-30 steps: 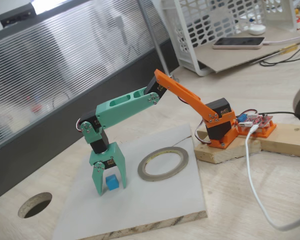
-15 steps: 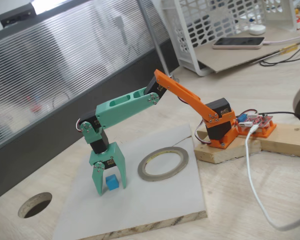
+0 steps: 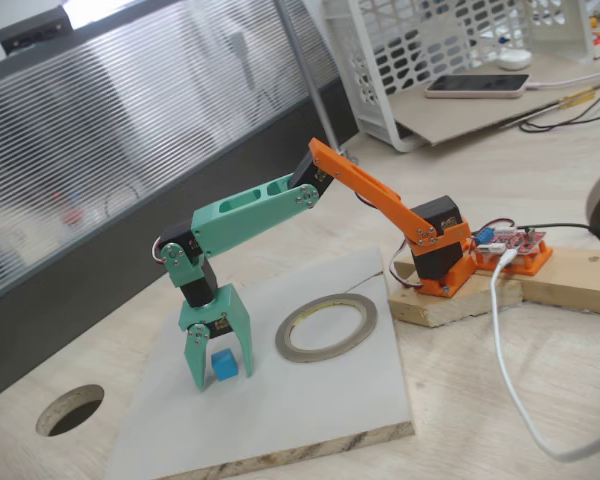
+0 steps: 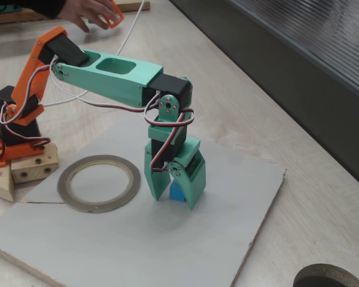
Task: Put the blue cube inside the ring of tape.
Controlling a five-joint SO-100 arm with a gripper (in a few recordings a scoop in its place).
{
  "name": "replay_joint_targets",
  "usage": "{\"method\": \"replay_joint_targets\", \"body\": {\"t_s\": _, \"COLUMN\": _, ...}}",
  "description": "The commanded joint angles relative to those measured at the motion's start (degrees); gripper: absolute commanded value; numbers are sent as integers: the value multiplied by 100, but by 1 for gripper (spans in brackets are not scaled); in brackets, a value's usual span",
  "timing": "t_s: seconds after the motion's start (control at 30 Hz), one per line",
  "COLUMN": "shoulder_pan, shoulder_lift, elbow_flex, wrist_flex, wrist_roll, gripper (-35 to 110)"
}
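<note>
The blue cube [image 3: 223, 364] [image 4: 177, 190] rests on a white board [image 3: 310, 410] [image 4: 137, 245]. My green gripper [image 3: 222, 378] [image 4: 175, 201] points straight down over it, open. One finger stands on each side of the cube, with the tips close to the board, and a small gap shows between the cube and each finger. The ring of tape [image 3: 285, 340] [image 4: 66, 186] lies flat on the same board. It is right of the gripper in one fixed view and left of it in the other. Nothing lies inside the ring.
The arm's orange base sits on a wooden block [image 3: 460, 300] [image 4: 30, 167] at the board's edge. A round hole [image 3: 70, 410] [image 4: 329, 278] is cut in the table beside the board. A white cable [image 3: 505, 350] runs past the base. A white basket [image 3: 430, 50] stands far behind.
</note>
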Motion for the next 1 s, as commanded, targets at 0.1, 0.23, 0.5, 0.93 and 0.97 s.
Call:
{"method": "replay_joint_targets", "body": {"t_s": 0.1, "shoulder_pan": -44, "shoulder_lift": 176, "elbow_flex": -26, "wrist_flex": 79, "wrist_roll": 53, "gripper": 50}}
{"method": "replay_joint_targets", "body": {"t_s": 0.23, "shoulder_pan": -44, "shoulder_lift": 176, "elbow_flex": -26, "wrist_flex": 79, "wrist_roll": 44, "gripper": 50}}
{"method": "replay_joint_targets", "body": {"t_s": 0.5, "shoulder_pan": -44, "shoulder_lift": 185, "elbow_flex": -26, "wrist_flex": 79, "wrist_roll": 35, "gripper": 50}}
{"method": "replay_joint_targets", "body": {"t_s": 0.93, "shoulder_pan": -44, "shoulder_lift": 185, "elbow_flex": -26, "wrist_flex": 62, "wrist_roll": 35, "gripper": 46}}
{"method": "replay_joint_targets", "body": {"t_s": 0.97, "shoulder_pan": -44, "shoulder_lift": 185, "elbow_flex": -26, "wrist_flex": 26, "wrist_roll": 35, "gripper": 43}}
